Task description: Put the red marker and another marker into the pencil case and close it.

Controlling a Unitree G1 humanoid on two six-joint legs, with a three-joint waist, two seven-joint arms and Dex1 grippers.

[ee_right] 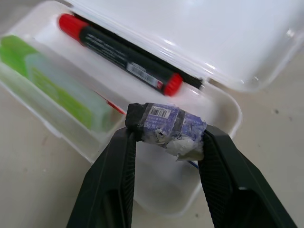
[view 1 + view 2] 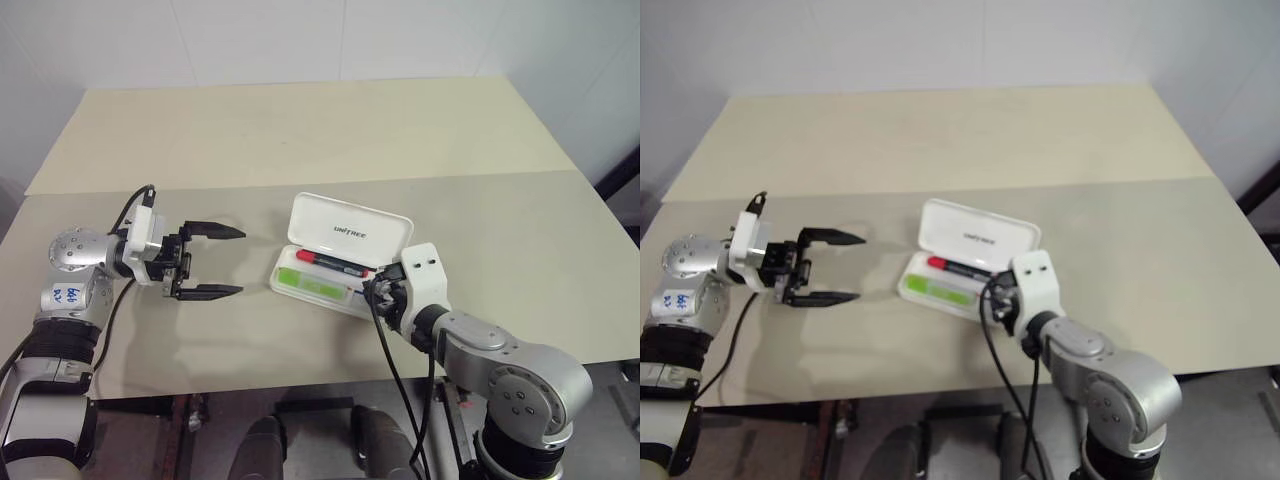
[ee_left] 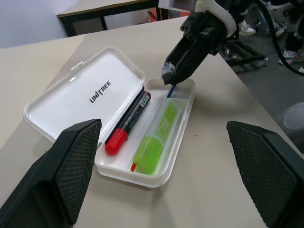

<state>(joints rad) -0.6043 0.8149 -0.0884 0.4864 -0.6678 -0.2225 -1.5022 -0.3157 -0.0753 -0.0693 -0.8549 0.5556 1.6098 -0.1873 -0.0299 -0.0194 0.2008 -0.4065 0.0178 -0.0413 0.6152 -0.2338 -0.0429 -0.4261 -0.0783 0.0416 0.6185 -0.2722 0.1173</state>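
The white pencil case (image 2: 350, 232) lies open on the beige table, its lid with dark lettering tilted back. Inside it the red marker (image 2: 330, 262) rests along the hinge side, and the lime-green marker (image 2: 310, 283) lies beside it along the front wall. My left gripper (image 2: 240, 261) hovers open to the left of the case, pointing at it, with nothing between its fingers. My right gripper (image 1: 168, 130) sits over the right end of the case, shut on a small blue-wrapped block (image 1: 164, 124).
A seam (image 2: 200, 185) crosses the table behind the case. The table's front edge (image 2: 250, 385) runs close below both arms. A black cable (image 2: 395, 370) hangs from the right wrist. Bare tabletop lies to the right of the case and behind it.
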